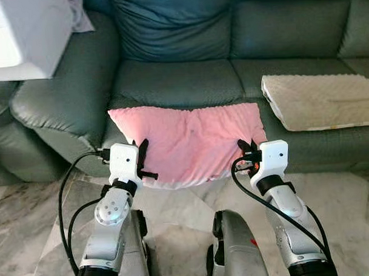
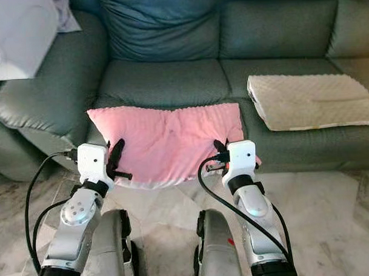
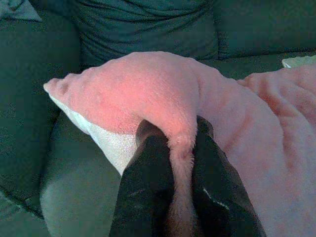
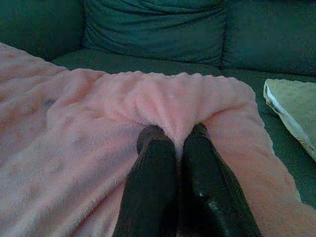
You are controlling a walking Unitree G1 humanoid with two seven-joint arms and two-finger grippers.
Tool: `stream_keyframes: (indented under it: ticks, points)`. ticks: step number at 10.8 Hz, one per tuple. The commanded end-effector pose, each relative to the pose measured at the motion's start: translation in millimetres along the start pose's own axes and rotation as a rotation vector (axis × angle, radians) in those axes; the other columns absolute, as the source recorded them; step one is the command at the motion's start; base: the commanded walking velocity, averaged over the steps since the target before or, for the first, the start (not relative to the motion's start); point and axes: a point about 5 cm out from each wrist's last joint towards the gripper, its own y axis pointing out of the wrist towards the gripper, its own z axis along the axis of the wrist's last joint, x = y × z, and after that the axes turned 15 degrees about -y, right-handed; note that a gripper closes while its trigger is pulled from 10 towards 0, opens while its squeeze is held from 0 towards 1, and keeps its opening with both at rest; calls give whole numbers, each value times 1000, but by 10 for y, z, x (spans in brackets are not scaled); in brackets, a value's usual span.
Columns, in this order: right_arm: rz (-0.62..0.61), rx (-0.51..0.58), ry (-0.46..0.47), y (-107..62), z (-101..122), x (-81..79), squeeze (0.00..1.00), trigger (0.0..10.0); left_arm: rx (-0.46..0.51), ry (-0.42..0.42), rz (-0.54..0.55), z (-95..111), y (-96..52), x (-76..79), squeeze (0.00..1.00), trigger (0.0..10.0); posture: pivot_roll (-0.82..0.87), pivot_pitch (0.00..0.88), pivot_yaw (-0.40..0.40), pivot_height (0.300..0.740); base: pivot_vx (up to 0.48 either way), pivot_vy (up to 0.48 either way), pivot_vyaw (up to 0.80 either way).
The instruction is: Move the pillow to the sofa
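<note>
The sofa seat behind the pink pillow lay open; a cream cushion took the right seat, a white box overhung the left armrest.

Fuzzy pink plush pillow with a white cloth underside, held up by both grippers in front of the smooth, faintly glossy dark green leather sofa; beside it on the sofa, a nubby cream textured cloth pad; below the sofa, polished grey marble floor.
</note>
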Motion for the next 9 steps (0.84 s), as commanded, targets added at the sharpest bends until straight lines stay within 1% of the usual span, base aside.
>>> stream_keyframes:
  ticks: [1,9]
  points:
    - [-2,27,0,20,50,18,0,10000,27,3,-27,61,21,44,0,10000,-49,153,-44,628,274,0,0]
    - [-1,24,-2,17,48,7,0,10000,25,4,-29,58,30,65,0,10000,-50,156,-45,628,274,0,0]
